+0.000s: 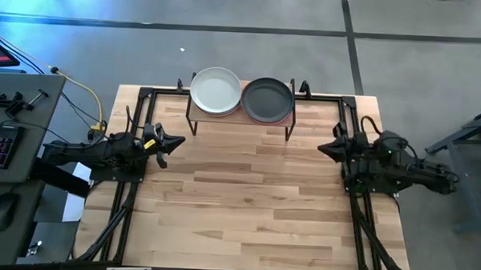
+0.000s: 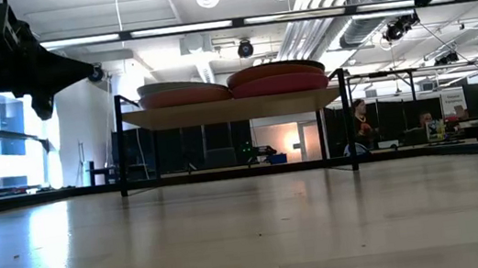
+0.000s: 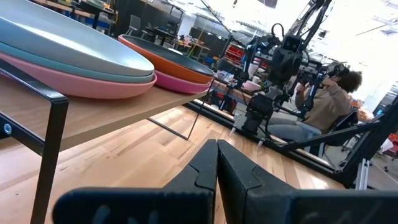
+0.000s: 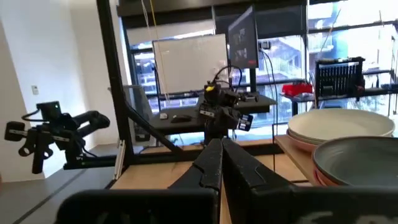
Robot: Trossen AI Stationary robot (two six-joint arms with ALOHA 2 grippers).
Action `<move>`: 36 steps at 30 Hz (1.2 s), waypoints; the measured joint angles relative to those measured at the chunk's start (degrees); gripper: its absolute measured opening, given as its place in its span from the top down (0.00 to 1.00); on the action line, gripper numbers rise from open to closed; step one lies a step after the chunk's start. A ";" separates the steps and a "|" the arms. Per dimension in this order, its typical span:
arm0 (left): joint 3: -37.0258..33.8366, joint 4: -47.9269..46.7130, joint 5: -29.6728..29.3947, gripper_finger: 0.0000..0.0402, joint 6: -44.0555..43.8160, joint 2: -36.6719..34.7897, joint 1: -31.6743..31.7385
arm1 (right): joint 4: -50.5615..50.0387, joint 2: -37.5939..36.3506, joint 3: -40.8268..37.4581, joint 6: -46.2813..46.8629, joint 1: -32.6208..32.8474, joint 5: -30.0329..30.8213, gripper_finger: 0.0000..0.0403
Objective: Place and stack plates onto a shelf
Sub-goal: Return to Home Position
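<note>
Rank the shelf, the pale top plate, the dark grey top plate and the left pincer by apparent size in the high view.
1. The shelf, widest, spanning both stacks.
2. The pale top plate and the dark grey top plate: alike, no ranking.
3. The left pincer, smallest.

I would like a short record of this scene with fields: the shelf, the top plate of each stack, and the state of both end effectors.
shelf: at the far edge of the table, bearing two stacks side by side
top plate, left arm's side: pale grey-white plate
top plate, right arm's side: dark grey plate
left end effector: shut, empty, over the table's left part, apart from the shelf
right end effector: shut, empty, over the table's right part, apart from the shelf
</note>
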 joint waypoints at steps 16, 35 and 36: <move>0.05 0.14 -0.26 1.00 -0.02 0.39 0.00 | 16.86 -6.10 -15.48 8.11 1.17 1.01 1.00; 0.05 0.07 -0.35 1.00 -0.02 0.39 0.00 | -1.60 -7.33 -15.46 -4.46 9.13 14.36 1.00; 0.05 0.06 -0.37 1.00 -0.02 0.39 0.00 | -1.52 -7.24 -15.46 -5.22 8.53 14.51 1.00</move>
